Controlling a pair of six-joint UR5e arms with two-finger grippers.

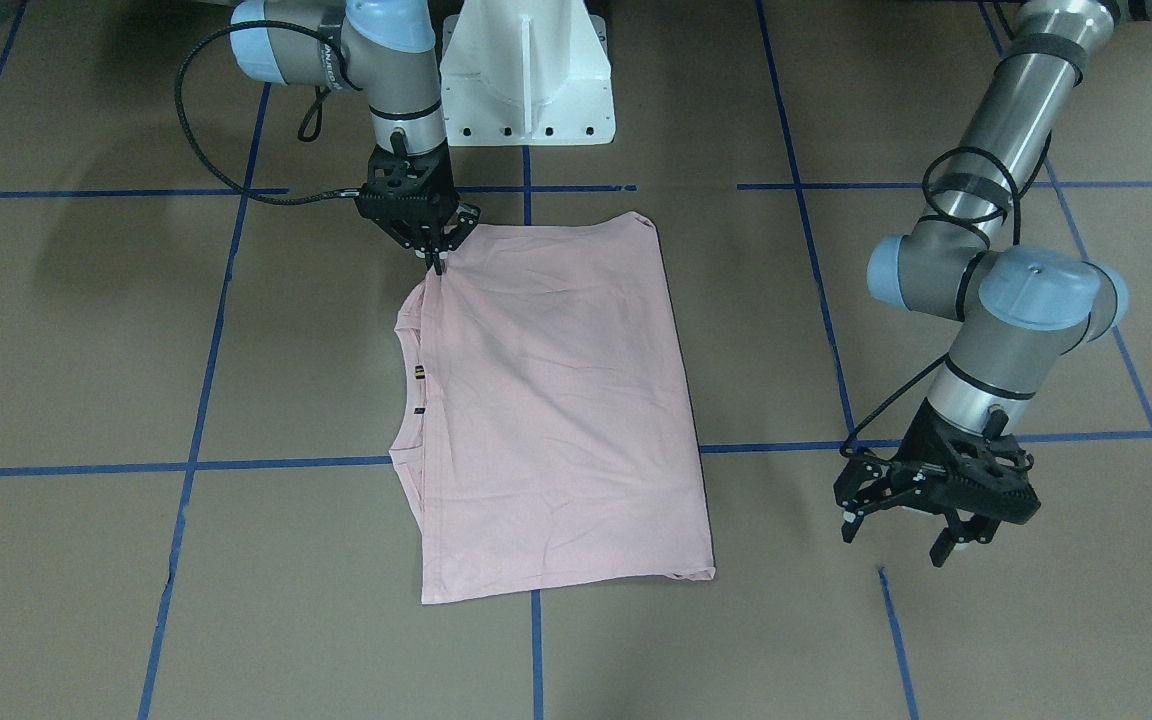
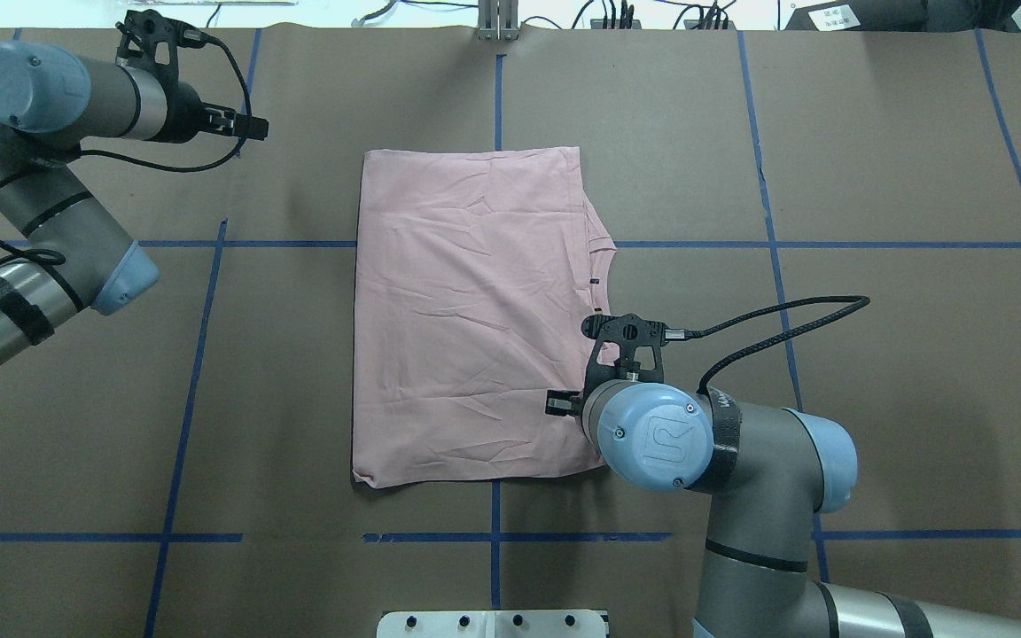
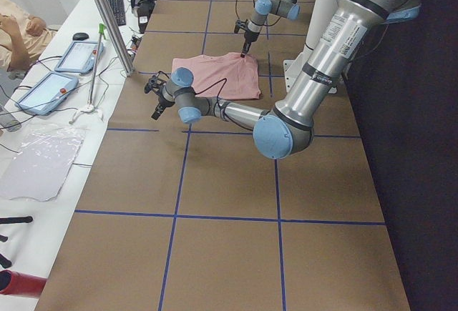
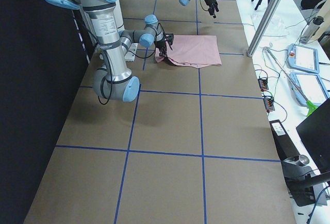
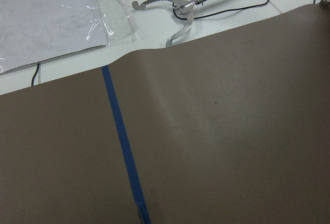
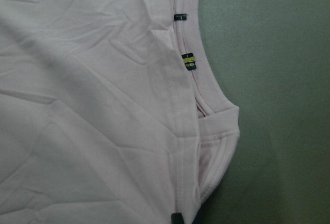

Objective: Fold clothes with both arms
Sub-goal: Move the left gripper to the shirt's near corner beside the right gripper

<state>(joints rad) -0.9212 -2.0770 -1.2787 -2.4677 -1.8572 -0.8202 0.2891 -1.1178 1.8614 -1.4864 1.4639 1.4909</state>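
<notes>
The pale pink T-shirt (image 1: 556,400) lies flat on the brown table with its plain back up and its sleeves folded in. It also shows in the overhead view (image 2: 466,310). Its collar (image 6: 206,95) has two small dark tags. My right gripper (image 1: 436,258) points down at the shirt's shoulder edge next to the collar, shut on the fabric. In the overhead view its wrist (image 2: 648,434) partly hides the fingers. My left gripper (image 1: 896,535) is open and empty, held above bare table well away from the shirt's hem side; it also shows in the overhead view (image 2: 245,124).
The white pedestal (image 1: 526,70) stands at the robot's side of the table. Blue tape lines (image 2: 497,244) cross the brown surface. Beyond the far table edge lie metal tongs (image 5: 175,7) and a plastic sheet (image 5: 51,18). A metal pole (image 3: 107,18) stands there.
</notes>
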